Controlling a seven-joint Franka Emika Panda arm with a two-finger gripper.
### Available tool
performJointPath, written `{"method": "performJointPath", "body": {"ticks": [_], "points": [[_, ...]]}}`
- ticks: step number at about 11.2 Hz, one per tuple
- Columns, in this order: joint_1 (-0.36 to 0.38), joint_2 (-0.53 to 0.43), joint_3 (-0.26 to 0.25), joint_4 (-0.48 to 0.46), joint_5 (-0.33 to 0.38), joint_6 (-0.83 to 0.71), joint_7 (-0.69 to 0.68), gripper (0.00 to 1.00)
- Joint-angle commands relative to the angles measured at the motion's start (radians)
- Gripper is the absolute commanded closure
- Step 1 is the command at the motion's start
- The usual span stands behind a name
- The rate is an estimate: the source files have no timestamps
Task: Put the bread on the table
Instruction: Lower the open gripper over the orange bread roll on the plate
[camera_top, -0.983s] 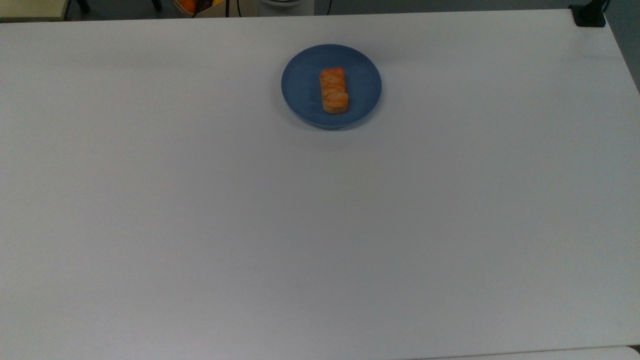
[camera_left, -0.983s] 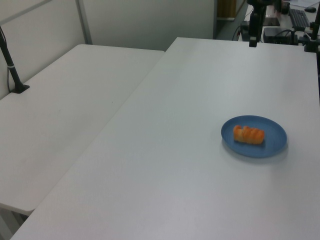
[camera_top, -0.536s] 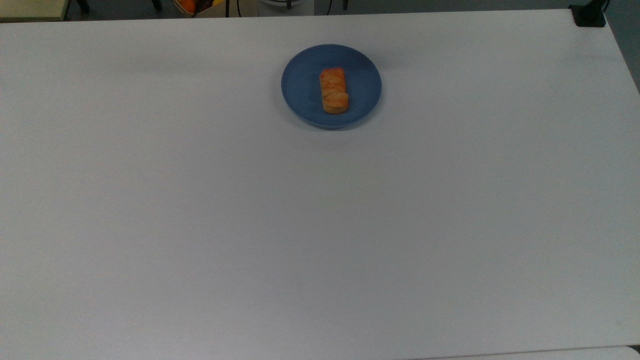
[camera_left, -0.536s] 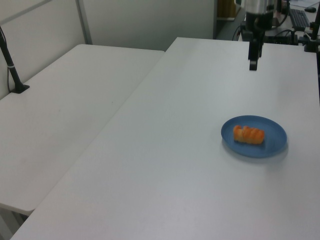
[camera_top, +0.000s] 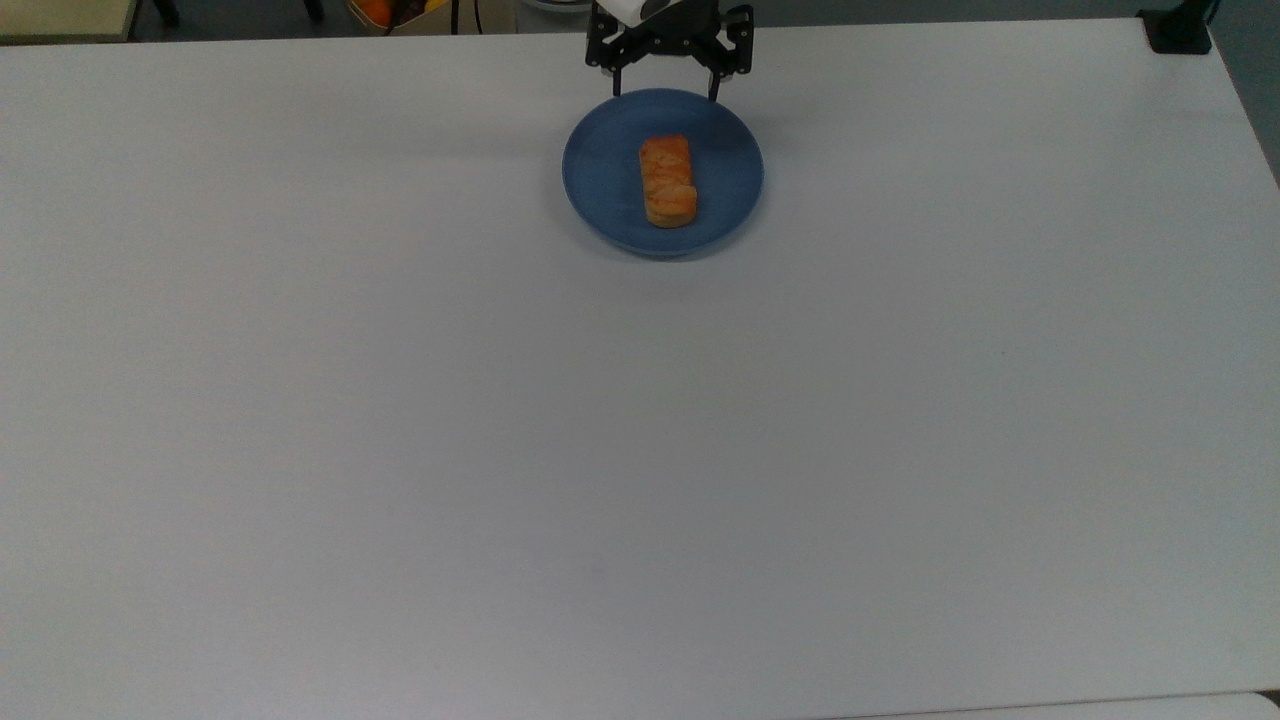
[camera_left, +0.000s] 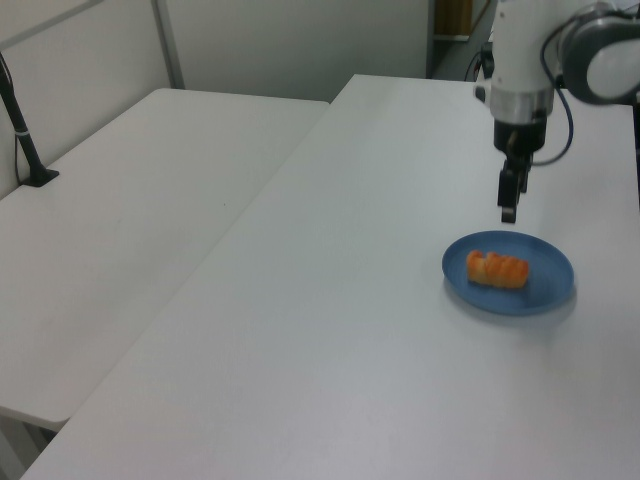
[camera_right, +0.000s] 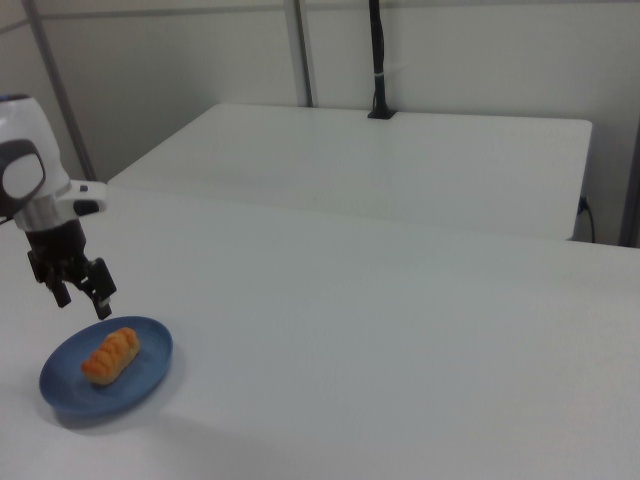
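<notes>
The bread is a small golden-orange roll lying in the middle of a round blue plate on the white table. It also shows as the bread in the left view and the bread in the right view. My gripper hangs above the plate's far rim in the top view, fingers spread wide and empty. In the left view the gripper points down just above the plate. The gripper is open above the plate.
A second white table adjoins on the left view's left, with a black post clamped to it. A black clamp sits at the table's far right corner in the top view. Wide bare tabletop lies all around the plate.
The arm has come in over the table from the far edge and lowered to the plate's far rim. Bread and plate have not moved.
</notes>
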Motion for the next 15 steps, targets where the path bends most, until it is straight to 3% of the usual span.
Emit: {"method": "performJointPath", "body": {"ticks": [1, 11, 15], "points": [[0.032, 0.029, -0.014, -0.099, -0.004, 0.141, 0.059, 0.0], [0.024, 0.174, -0.014, -0.119, -0.076, 0.242, 0.059, 0.01], [0.029, 0.171, -0.014, -0.116, -0.076, 0.244, 0.059, 0.52]]}}
